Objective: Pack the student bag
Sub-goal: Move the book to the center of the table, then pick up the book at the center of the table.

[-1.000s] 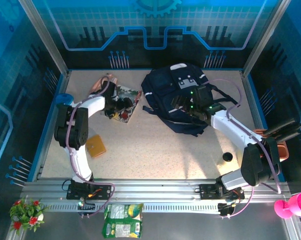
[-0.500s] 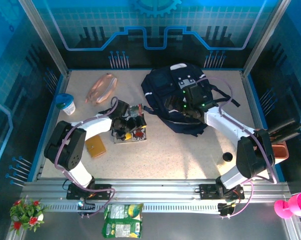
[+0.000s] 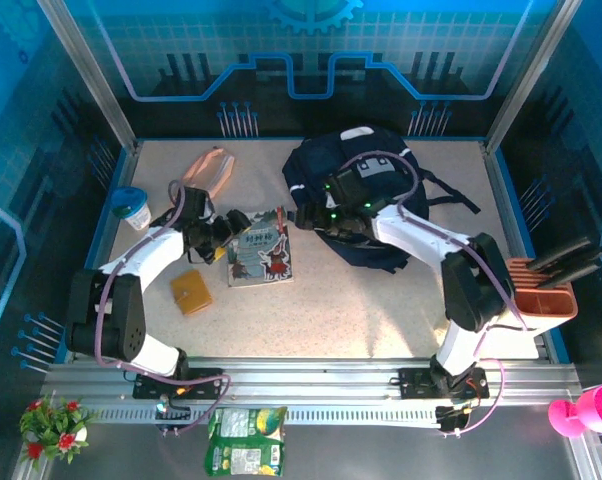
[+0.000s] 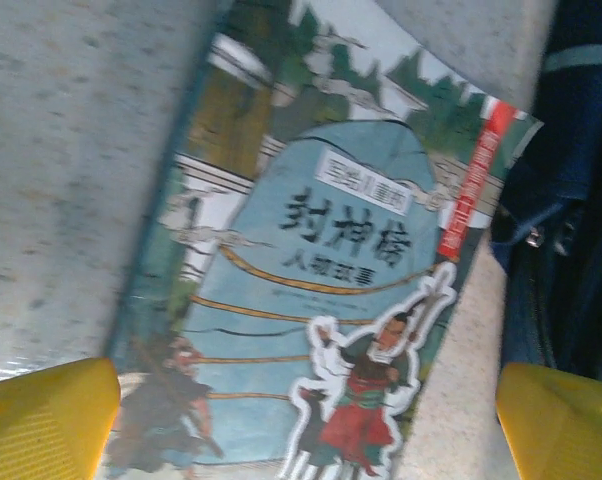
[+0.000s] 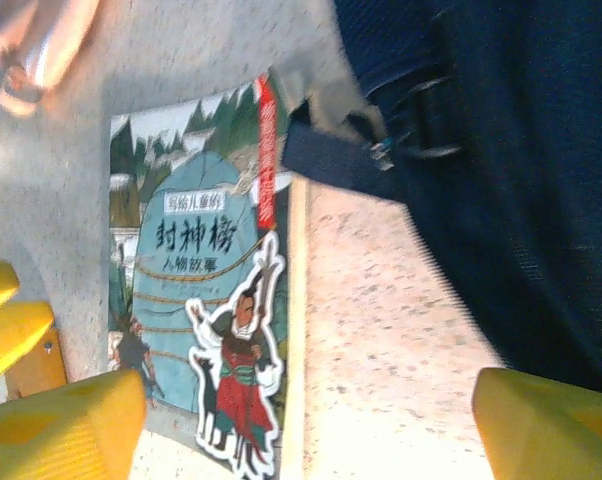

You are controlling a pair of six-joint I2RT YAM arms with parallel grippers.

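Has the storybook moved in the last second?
Yes: the storybook slid toward the table's near edge, away from the pink pouch.

Speckled beige tabletop (image 3: 381,310) under bright light — enclosed by blue circuit-patterned panels (image 3: 181,40) and aluminium posts (image 3: 89,72).

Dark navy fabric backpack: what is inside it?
Nothing inside can be seen: the dark navy fabric backpack shows only its outer cloth and a zipper. The illustrated blue storybook lies outside, beside it.

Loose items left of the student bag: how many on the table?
4: pink pouch at the back, cup at the left edge, book beside the student bag, orange pad nearest. More may be hidden.
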